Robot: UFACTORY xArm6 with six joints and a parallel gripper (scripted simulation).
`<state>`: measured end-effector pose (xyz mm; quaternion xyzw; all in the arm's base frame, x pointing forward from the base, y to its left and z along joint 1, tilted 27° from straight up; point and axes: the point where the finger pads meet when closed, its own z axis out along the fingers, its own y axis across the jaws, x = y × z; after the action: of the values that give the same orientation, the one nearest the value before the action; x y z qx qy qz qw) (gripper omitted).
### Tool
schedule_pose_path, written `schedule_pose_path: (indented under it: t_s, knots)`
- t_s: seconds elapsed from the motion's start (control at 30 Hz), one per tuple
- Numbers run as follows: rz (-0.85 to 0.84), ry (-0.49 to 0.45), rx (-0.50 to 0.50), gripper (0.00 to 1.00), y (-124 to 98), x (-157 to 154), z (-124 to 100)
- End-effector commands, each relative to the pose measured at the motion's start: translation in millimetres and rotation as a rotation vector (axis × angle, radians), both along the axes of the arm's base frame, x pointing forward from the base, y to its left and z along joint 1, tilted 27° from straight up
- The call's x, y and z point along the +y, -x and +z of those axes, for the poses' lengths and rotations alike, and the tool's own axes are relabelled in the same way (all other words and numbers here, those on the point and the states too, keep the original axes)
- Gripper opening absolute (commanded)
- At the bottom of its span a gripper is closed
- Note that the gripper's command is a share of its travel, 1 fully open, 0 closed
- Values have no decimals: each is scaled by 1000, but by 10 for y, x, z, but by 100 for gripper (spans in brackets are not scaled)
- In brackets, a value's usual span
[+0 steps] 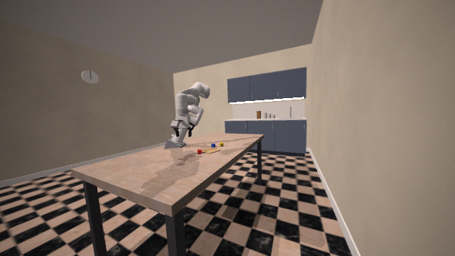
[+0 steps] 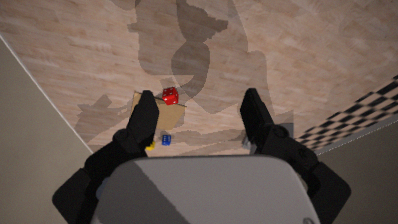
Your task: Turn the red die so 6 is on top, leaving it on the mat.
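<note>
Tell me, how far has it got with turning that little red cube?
Barely started. The gripper hangs open and empty, well above the table. The red die sits at the mat's edge, untouched; its top number is too small to read. The blue die and yellow die lie apart. Reaching, gripping, turning and releasing all remain.
</note>
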<state>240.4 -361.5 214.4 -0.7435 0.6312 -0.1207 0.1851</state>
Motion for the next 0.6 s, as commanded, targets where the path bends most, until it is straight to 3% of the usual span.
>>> schedule_pose_path:
  t_s: [0.0,0.3,0.57]
  knots:
    - [147,91,-31,100,-279,367,158]
    - [395,215,-83,100,-588,1007,300]
    - [417,225,-89,100,-608,1063,309]
